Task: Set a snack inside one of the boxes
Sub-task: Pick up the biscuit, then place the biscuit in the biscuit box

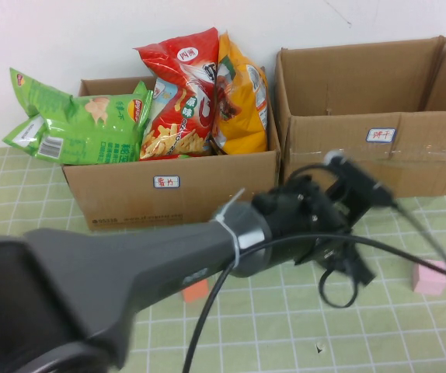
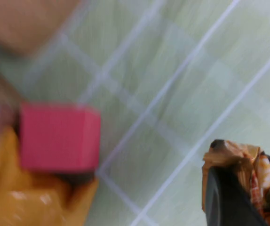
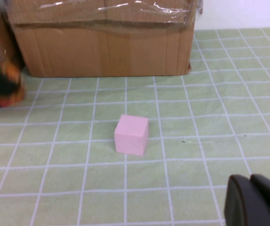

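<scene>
My left pincer [image 2: 241,197] is clamped on a crumpled snack wrapper [image 2: 229,157], low over the counter [image 1: 285,326] just in front of the right-hand box. The right-hand box [image 1: 363,116] sits open just behind it, the left box [image 1: 176,186] already stuffed with bags. My right pincer [image 3: 255,200] is out by the pink cube [image 3: 131,135]; it's shut on nothing.

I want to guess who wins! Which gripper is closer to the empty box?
Left. The left gripper is just before the empty box; the right gripper sits farther back, short of the pink cube.

A plain white wall [image 1: 67,39] rises behind the table, which is covered by a pale green cloth [image 1: 409,334] (gridded with thin white lines) under even light.
</scene>
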